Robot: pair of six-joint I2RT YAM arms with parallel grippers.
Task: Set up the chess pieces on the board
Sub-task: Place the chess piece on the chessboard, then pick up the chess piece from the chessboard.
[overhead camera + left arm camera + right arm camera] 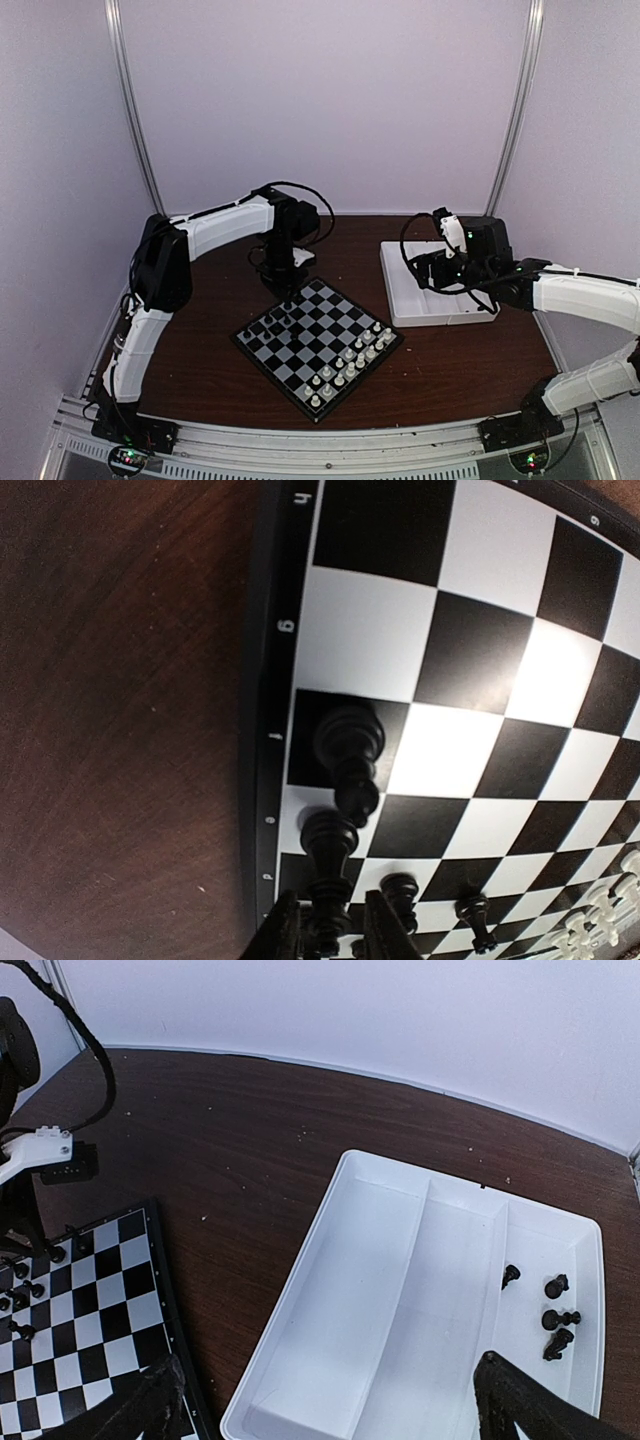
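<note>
The board [300,346] lies mid-table, with several black chess pieces [276,320] along its far-left edge. My left gripper [283,284] points down over that edge. In the left wrist view its jaws [330,902] stand slightly parted, open, on either side of a tall black piece [330,845] that stands on an edge square, with thin gaps at both sides. Another tall black piece [350,748] stands on the square beyond, and two pawns [400,890] are beside it. My right gripper [330,1400] hangs wide open and empty over the tray [400,1290].
White chessmen [352,364] fill the board's near-right rows. The white compartment tray [440,312] sits at the right, and its right-hand compartment holds several loose black pieces [555,1315]. Bare brown table surrounds the board. A cable loops by the left wrist.
</note>
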